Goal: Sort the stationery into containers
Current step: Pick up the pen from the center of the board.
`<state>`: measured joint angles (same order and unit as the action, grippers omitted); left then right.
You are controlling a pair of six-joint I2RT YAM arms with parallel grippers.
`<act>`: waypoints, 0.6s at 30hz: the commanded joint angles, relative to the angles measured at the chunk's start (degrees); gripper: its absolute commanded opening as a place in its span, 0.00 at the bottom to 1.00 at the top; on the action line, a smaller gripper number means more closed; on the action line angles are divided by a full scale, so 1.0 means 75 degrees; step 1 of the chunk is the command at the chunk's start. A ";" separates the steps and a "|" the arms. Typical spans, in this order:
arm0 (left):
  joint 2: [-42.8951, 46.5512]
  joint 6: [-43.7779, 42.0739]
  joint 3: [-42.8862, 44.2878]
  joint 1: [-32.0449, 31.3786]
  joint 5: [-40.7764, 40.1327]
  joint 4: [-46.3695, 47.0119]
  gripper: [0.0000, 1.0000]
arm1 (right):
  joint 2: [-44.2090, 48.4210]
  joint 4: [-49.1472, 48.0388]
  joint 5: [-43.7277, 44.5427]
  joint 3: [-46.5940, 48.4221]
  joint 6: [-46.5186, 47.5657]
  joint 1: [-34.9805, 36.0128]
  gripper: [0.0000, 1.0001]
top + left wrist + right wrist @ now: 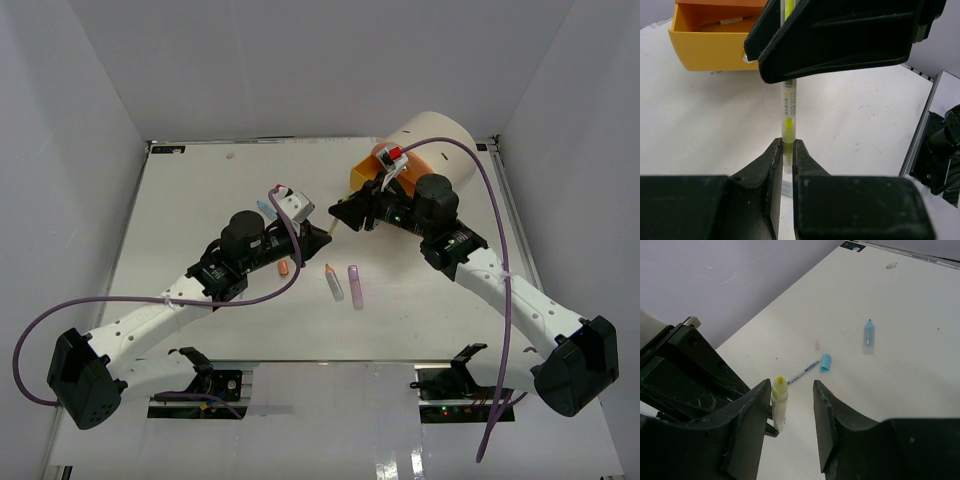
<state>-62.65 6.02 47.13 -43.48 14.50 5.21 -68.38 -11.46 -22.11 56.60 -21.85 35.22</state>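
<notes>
One highlighter [789,107], clamped in the left hand [787,146], sits between parted jaws of the right hand [791,387], likely for handover.

Small dark print runs lengthwise along the clear barrel of the yellow highlighter [789,107], below a tiny orange square. One line seems to read "HIGHLIGHTER"; the rest is too fine to make out. A pale strip [731,20] inside the orange drawer [715,50] bears unreadable marks.
</notes>
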 commanded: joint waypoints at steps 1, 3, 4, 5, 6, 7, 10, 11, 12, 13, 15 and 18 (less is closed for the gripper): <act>0.0139 0.0006 -0.0085 0.0056 0.0199 0.0160 0.00 | 0.0129 -0.0429 -0.0111 0.0411 0.0030 -0.0032 0.45; 0.0127 0.0029 -0.0085 0.0056 0.0246 0.0184 0.00 | 0.0129 -0.0429 -0.0099 0.0399 0.0042 -0.0021 0.39; 0.0139 0.0029 -0.0097 0.0067 0.0258 0.0195 0.00 | 0.0141 -0.0429 -0.0111 0.0387 0.0042 -0.0021 0.37; 0.0139 0.0029 -0.0109 0.0067 0.0269 0.0207 0.00 | 0.0141 -0.0429 -0.0111 0.0387 0.0042 -0.0032 0.35; 0.0139 0.0029 -0.0120 0.0056 0.0281 0.0219 0.00 | 0.0152 -0.0429 -0.0111 0.0376 0.0042 -0.0032 0.31; 0.0139 0.0029 -0.0132 0.0067 0.0281 0.0219 0.00 | 0.0152 -0.0429 -0.0111 0.0364 0.0053 -0.0021 0.29; 0.0127 0.0041 -0.0144 0.0056 0.0281 0.0242 0.00 | 0.0152 -0.0429 -0.0134 0.0352 0.0054 -0.0021 0.19; 0.0139 0.0052 -0.0156 0.0067 0.0281 0.0254 0.00 | 0.0164 -0.0440 -0.0134 0.0340 0.0053 -0.0032 0.14; 0.0139 0.0076 -0.0167 0.0067 0.0281 0.0266 0.00 | 0.0164 -0.0429 -0.0146 0.0340 0.0053 -0.0021 0.11; 0.0150 0.0076 -0.0167 0.0067 0.0304 0.0301 0.00 | 0.0176 -0.0429 -0.0146 0.0329 0.0053 -0.0021 0.08; 0.0139 0.0088 -0.0167 0.0067 0.0305 0.0289 0.03 | 0.0176 -0.0429 -0.0146 0.0305 0.0065 -0.0021 0.08; 0.0092 0.0088 -0.0144 0.0067 0.0281 0.0243 0.13 | 0.0188 -0.0394 -0.0146 0.0317 0.0112 -0.0032 0.08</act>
<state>-62.70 6.07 46.19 -43.22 15.57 6.09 -68.27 -12.19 -24.14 56.64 -22.48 35.46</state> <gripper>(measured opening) 0.196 0.180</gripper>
